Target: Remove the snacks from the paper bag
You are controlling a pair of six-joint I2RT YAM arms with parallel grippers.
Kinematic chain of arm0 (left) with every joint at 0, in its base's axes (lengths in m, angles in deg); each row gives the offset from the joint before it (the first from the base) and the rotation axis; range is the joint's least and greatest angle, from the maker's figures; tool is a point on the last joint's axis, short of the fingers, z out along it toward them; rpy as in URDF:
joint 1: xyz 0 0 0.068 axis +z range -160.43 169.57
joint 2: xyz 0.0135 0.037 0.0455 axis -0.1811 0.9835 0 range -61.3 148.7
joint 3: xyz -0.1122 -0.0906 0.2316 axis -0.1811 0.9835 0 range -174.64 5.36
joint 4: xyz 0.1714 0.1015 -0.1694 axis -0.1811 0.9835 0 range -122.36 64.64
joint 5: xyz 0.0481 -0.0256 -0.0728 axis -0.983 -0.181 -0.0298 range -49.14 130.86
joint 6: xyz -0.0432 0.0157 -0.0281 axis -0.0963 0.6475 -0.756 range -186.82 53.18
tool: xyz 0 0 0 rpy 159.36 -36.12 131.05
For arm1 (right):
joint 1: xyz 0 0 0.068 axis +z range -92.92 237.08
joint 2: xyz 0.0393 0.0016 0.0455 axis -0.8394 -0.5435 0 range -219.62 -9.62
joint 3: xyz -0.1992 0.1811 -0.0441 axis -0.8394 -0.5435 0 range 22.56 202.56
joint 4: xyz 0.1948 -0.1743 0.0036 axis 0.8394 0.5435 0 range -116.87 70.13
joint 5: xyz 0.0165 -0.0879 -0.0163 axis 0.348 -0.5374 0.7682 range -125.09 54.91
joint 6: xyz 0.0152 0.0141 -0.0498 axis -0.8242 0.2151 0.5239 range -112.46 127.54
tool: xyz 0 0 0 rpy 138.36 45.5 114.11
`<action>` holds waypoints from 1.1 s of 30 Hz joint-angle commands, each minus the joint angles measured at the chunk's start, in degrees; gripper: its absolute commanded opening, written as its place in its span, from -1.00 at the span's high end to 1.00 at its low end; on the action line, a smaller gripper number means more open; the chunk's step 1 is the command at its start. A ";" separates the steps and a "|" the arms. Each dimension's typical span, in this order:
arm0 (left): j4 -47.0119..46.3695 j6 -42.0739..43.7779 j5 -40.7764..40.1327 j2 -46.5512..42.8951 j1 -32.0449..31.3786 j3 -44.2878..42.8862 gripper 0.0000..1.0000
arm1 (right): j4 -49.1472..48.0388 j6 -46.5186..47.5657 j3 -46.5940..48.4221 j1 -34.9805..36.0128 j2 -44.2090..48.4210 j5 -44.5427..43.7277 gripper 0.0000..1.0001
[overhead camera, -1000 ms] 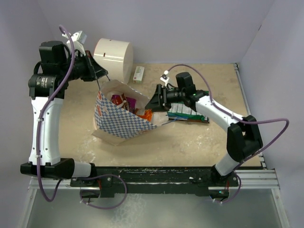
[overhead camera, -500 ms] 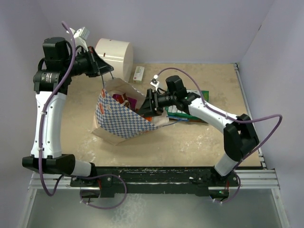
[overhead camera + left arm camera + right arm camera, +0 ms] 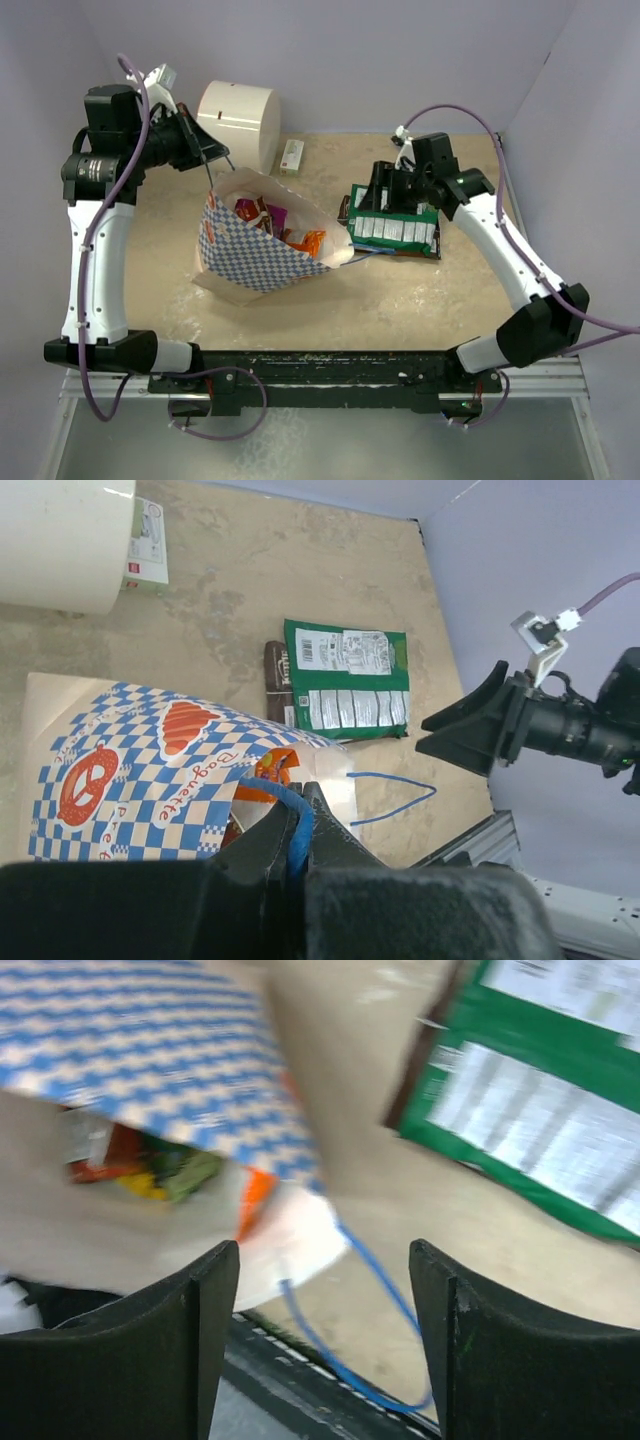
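Left gripper point(image 3: 296, 842) pinched the handle point(image 3: 292, 815), holding the bag point(image 3: 255, 258) open left of the table's point(image 3: 400, 300) centre. Right gripper point(image 3: 325, 1260) hung open and empty over the green packet point(image 3: 395, 226). It should enter the mouth squarely and take one of the snacks point(image 3: 266, 213).

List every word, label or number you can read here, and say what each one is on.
"Baguette": blue script on the paper bag, seen from the left wrist.
Other blue script on the bag: too small to read.
Green packet: white label panels and a barcode, print too small to read.
Brown packet: pale lettering, unreadable.
White-and-red box: print too small to read.
Right wrist view: blurred, nothing readable.
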 commanded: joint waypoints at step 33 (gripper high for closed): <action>-23.05 -4.56 18.04 -1.18 1.80 9.01 1.00 | -22.11 -15.47 7.39 14.52 -34.15 26.07 0.43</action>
